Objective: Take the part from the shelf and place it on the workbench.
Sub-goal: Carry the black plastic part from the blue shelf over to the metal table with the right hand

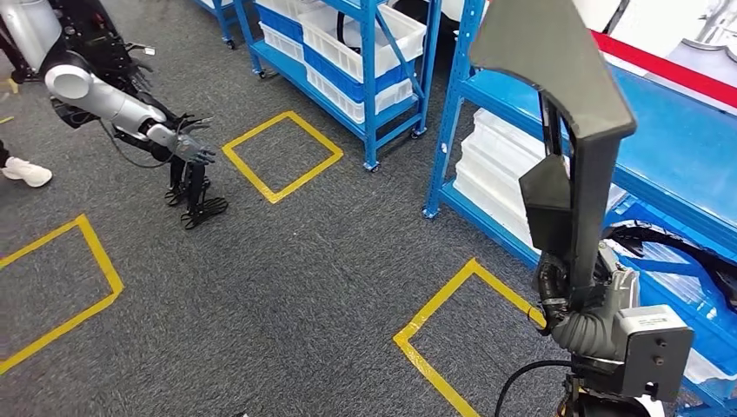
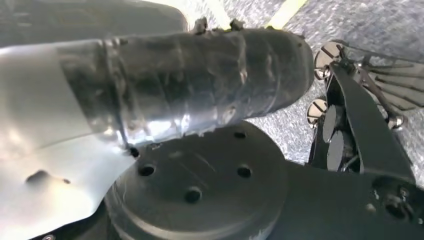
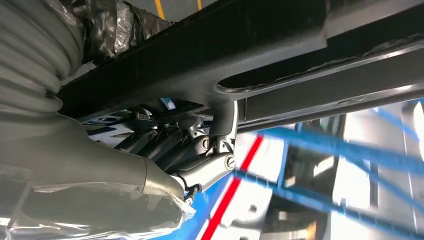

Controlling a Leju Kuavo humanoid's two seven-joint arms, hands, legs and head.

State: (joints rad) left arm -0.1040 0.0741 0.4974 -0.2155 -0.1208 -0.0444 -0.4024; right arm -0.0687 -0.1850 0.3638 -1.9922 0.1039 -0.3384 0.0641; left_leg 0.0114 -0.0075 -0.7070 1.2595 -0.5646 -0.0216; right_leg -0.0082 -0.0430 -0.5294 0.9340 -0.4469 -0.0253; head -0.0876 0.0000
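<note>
We log the part (image 1: 574,130): a long dark grey moulded piece with a broad flared head, standing upright at about three o'clock in the head view, in front of the blue shelving rack (image 1: 660,130). Its lower end sits in our right hand (image 1: 578,300), whose fingers (image 3: 210,167) are wrapped around it; in the right wrist view the part (image 3: 260,55) runs as a dark bar across the fingers. The part is off the shelf and carried in the air beside the rack.

Our left hand (image 2: 360,130) hangs over the grey carpet (image 2: 295,127); its dark fingers are close together with nothing visible between them, though we cannot tell for sure how they are set.

At ten o'clock in the head view we note a second robot (image 1: 96,82), silver arm stretched out, its hand (image 1: 195,149) spread. A white shoe (image 1: 26,172) of a person sits at nine o'clock. Yellow tape squares (image 1: 282,156) mark the floor (image 1: 287,287). A second blue rack (image 1: 348,61) with white bins (image 1: 365,39) stands at twelve o'clock.
</note>
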